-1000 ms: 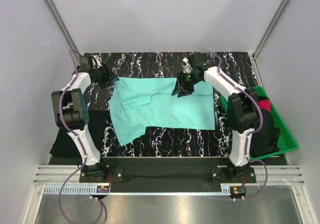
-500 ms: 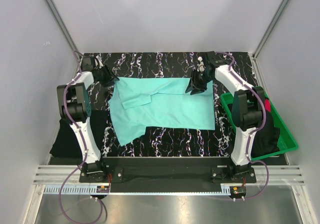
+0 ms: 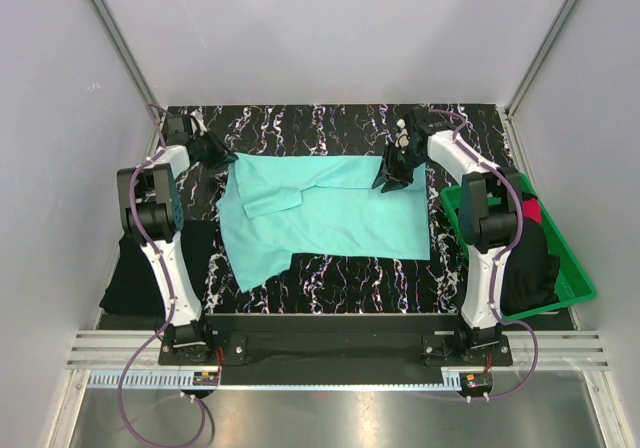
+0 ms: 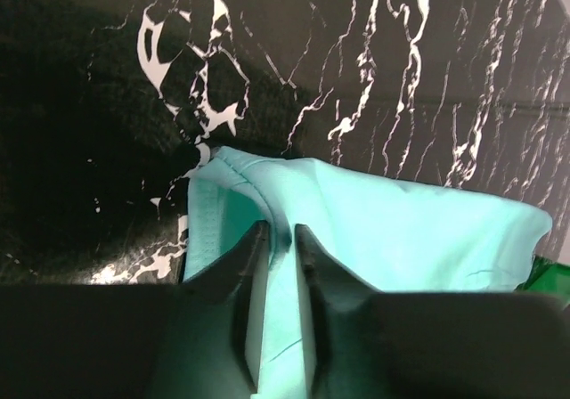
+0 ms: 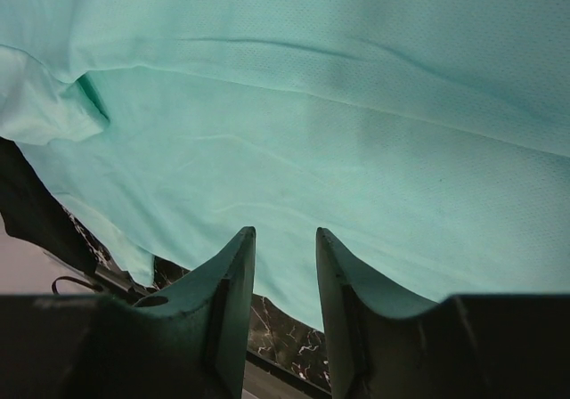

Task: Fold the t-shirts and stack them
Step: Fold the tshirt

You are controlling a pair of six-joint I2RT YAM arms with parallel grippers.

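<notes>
Marbled black mat (image 3: 340, 133) with white streaks covers most of the table and serves as the reference for everything else. Spread across the mat's middle lies the turquoise t-shirt (image 3: 330, 218), mostly flat, with a sleeve flap folded over its left part and its lower left corner reaching toward the mat's near edge. Off the mat's right edge sits the green tray (image 3: 583, 286); a heap of black t-shirts (image 3: 535, 263) fills it, and a red-pink t-shirt (image 3: 530, 211) shows at the heap's far end. Off the mat's left edge a flat black cloth (image 3: 135, 278) lies beside the left arm, which partly covers it. The right arm's upper link crosses the tray's near-left corner.

Over the mat's far-left part, the left gripper (image 3: 218, 153) meets the turquoise shirt's far-left corner. Over the mat's far-right part, the right gripper (image 3: 392, 180) sits at the shirt's far-right corner.

From overhead, both sets of fingers are too dark and small to read. The left wrist camera shows what that view hides: the left gripper (image 4: 276, 234) has its fingers drawn close, pinching a raised ridge of the shirt's hemmed edge, with bare mat beyond. In the right wrist view the right gripper (image 5: 285, 234) holds its fingers parted over the cloth, a strip of mat visible low in the gap. Whether the tips touch the fabric cannot be told.
</notes>
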